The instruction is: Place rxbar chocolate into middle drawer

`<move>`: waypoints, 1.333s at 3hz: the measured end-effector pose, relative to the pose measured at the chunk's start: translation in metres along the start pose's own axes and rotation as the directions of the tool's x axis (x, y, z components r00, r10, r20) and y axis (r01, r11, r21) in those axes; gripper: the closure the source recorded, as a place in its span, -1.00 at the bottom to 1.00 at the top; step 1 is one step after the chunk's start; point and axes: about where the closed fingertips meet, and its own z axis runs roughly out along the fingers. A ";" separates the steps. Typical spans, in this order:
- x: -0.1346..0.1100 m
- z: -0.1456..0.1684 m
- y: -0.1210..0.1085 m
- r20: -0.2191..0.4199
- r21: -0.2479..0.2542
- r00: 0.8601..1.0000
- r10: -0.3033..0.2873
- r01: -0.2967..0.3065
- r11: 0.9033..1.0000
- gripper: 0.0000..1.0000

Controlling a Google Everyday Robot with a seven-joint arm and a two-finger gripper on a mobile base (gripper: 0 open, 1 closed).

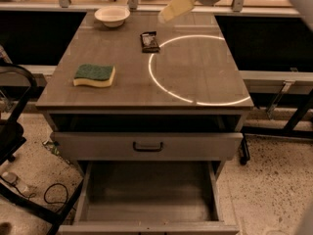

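The rxbar chocolate (pixel 149 41), a small dark bar, lies flat on the table top at the far middle, on the left edge of a bright ring of light. My gripper (pixel 171 10) hangs above the far edge of the table, up and to the right of the bar, apart from it and holding nothing. The middle drawer (pixel 146 192) is pulled out low at the front, and its bare grey tray floor shows nothing in it.
A green-and-yellow sponge (pixel 95 75) lies at the left of the table (pixel 205 77). A white bowl (pixel 112 15) stands at the far left. A shut drawer front with a dark loop handle (pixel 147 146) sits above the open drawer. Dark chair parts and cables are at the left.
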 end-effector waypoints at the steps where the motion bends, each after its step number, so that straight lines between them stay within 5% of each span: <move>1: 0.005 0.071 -0.006 -0.086 0.020 0.989 0.122 -0.121 0.993 -1.00; 2: 0.016 0.129 -0.007 -0.156 0.056 0.954 0.258 -0.252 0.966 -1.00; 4: 0.023 0.189 0.002 -0.244 0.128 0.893 0.378 -0.357 0.926 -1.00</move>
